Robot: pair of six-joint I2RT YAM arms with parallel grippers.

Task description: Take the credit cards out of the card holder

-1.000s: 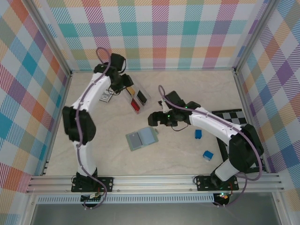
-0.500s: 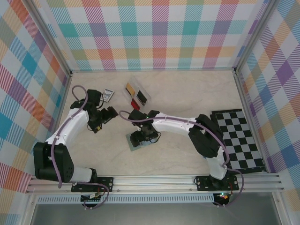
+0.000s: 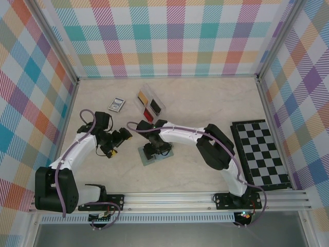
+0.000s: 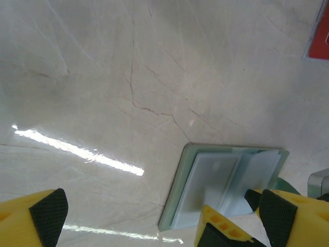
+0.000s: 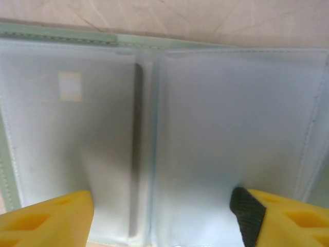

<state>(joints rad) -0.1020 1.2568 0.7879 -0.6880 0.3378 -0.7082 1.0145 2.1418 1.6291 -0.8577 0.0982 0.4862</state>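
Right arm is stretching leftward, the right gripper hovering with jaws spread over the open wallet lying flat between them, while the left gripper is hanging wide-jawed, wallet ahead-right.

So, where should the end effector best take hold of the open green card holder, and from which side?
Probably the green outer rim of one flap, coming from above and straddling that edge. The card holder lies open and flat on the table, so its broad faces offer no pinch; only the thin border sticks out.
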